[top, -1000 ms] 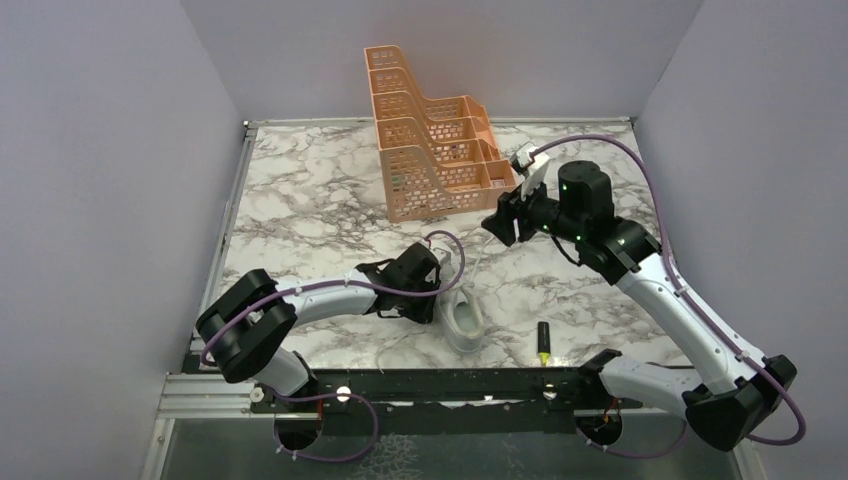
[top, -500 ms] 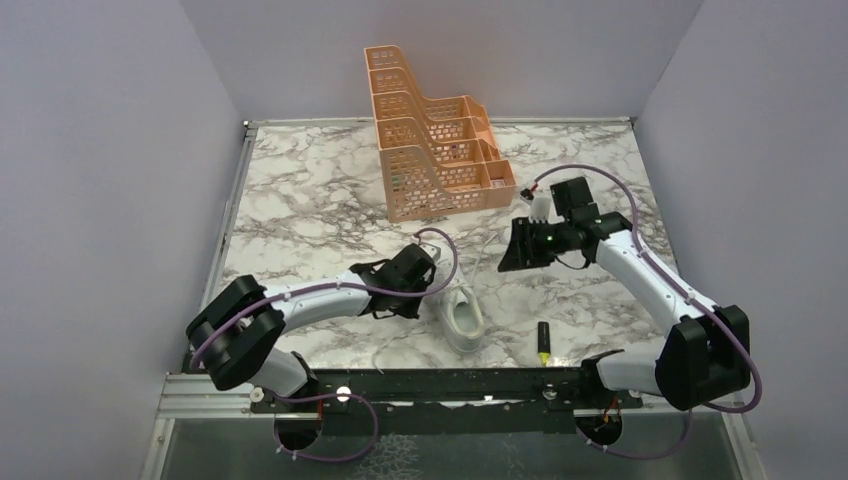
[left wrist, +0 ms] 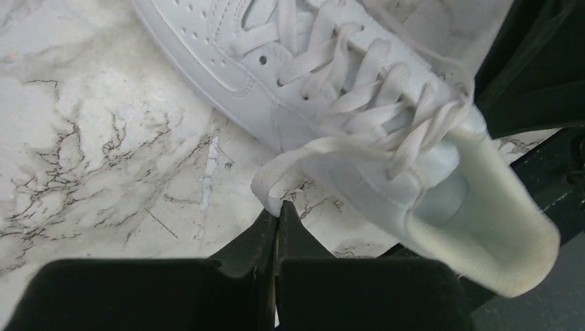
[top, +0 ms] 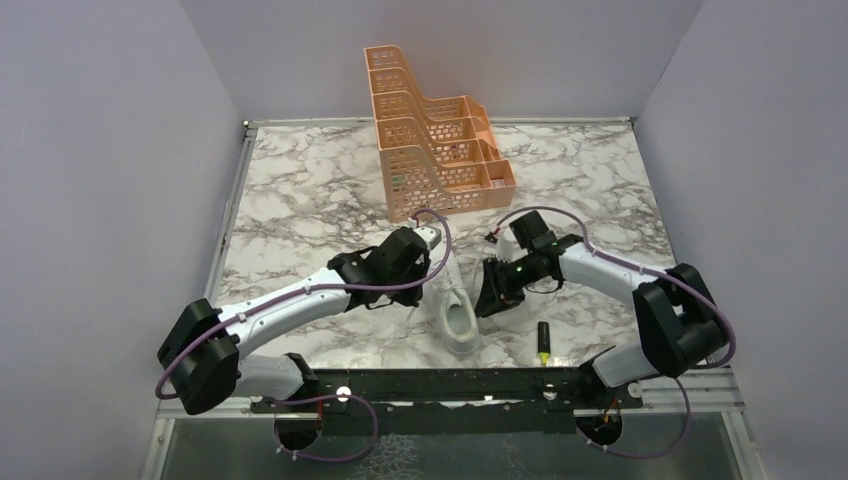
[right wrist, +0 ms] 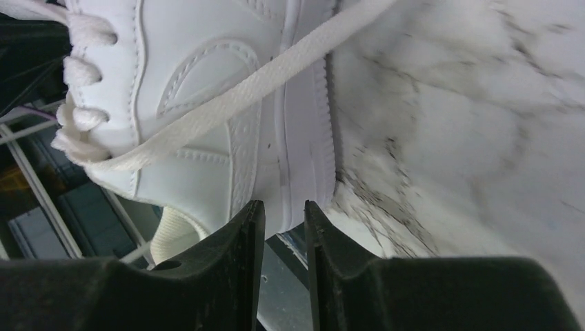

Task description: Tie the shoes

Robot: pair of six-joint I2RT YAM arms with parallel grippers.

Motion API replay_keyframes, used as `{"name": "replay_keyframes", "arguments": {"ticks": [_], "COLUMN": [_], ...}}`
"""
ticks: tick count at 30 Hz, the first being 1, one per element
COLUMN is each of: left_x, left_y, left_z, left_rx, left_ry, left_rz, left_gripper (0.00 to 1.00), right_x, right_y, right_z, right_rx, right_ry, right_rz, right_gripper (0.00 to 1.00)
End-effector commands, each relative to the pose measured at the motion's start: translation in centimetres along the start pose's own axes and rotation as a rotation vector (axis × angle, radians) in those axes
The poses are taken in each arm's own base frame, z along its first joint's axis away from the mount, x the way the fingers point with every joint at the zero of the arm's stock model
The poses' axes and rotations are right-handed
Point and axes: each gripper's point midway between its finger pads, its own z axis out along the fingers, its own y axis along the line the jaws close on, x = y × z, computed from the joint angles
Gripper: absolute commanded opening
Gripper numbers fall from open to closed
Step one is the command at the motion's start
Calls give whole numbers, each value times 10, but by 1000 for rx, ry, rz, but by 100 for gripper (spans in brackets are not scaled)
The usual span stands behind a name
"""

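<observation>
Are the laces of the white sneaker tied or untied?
Untied: a lace lies loose across the sneaker; no knot or bow is visible.

I see my right fingers (right wrist: 234,262) slightly apart beside the sneaker (right wrist: 200,55) heel; a lace (right wrist: 241,91) crosses above them, table (right wrist: 469,138) rightward.

Marble-pattern table (top: 300,190), white with grey veining. Orange tiered rack (top: 432,140) at far edge, near centre, tiers stepping down toward right. Black marker (top: 543,343), yellow tip, lying flat by near edge, right of centre.
</observation>
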Motion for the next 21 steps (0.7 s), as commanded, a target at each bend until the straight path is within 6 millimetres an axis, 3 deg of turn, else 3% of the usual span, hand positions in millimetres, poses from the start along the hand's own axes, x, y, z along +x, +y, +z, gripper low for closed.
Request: {"name": "replay_keyframes", "arguments": {"ticks": [1, 6, 11, 14, 17, 21], "left_x": [-6, -17, -18, -16, -14, -11], "left_y": [-16, -9, -6, -5, -6, -7], "left_z": [-14, -20, -21, -24, -27, -28], "left_rx": [83, 33, 24, 26, 41, 61], "left_ry": [16, -5, -7, -12, -24, -32], "left_rz": [29, 43, 25, 14, 10, 21], "left_gripper": [0, 0, 0, 0, 0, 0], "right_x": [-3, -14, -59, -85, -108, -126], "right_y": [38, 58, 15, -14, -19, -33], "right_z": [21, 23, -9, -39, -58, -53], "right_rx": [-160, -202, 184, 419, 334, 315], "right_ry": [31, 11, -191, -281, -343, -298], "right_rz": [-77, -123, -173, -122, 53, 192], "right_gripper": [33, 32, 37, 53, 55, 53]}}
